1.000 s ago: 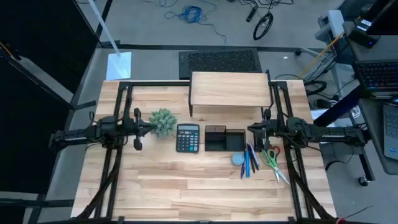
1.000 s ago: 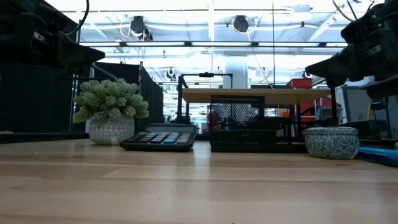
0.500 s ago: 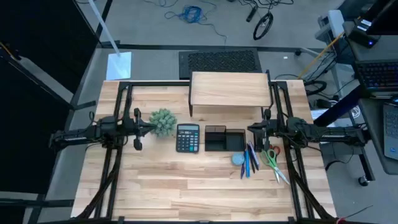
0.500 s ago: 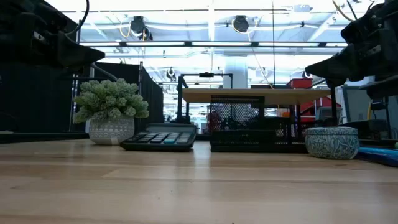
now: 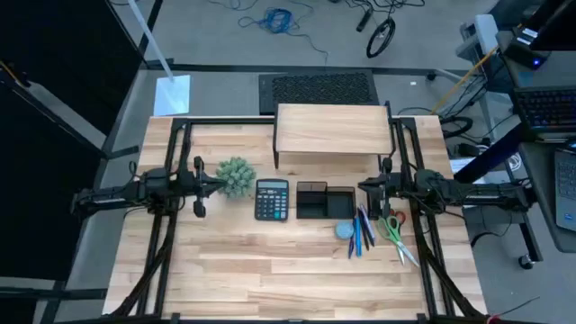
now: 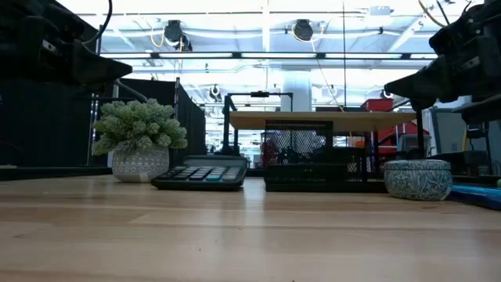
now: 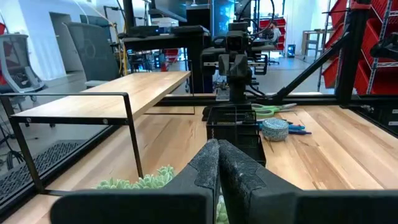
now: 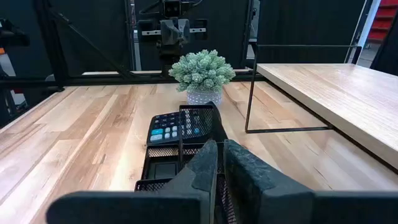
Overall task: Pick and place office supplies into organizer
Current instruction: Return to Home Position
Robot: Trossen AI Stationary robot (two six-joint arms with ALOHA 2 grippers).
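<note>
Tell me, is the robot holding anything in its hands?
No. The left gripper by the plant and the right gripper by the organizer are both shut and empty.

Wooden table [image 5: 270, 270]. Shelf riser [image 5: 333, 135], 12 o'clock edge. Potted plant [image 5: 236, 176], 10 o'clock. Calculator [image 5: 272, 199], centre; organizer [image 5: 326, 202] just beside, its 3 o'clock. Disc [image 5: 346, 230], pens [image 5: 360, 232], scissors [image 5: 393, 230]: 4 o'clock.

From high I look straight down on the whole bench [image 5: 270, 270]. My low camera sits at bench level, facing across. The wrist cameras face each other past the left gripper [image 7: 217, 148] and right gripper [image 8: 219, 146], sharing the organizer [image 5: 326, 202] between them.
</note>
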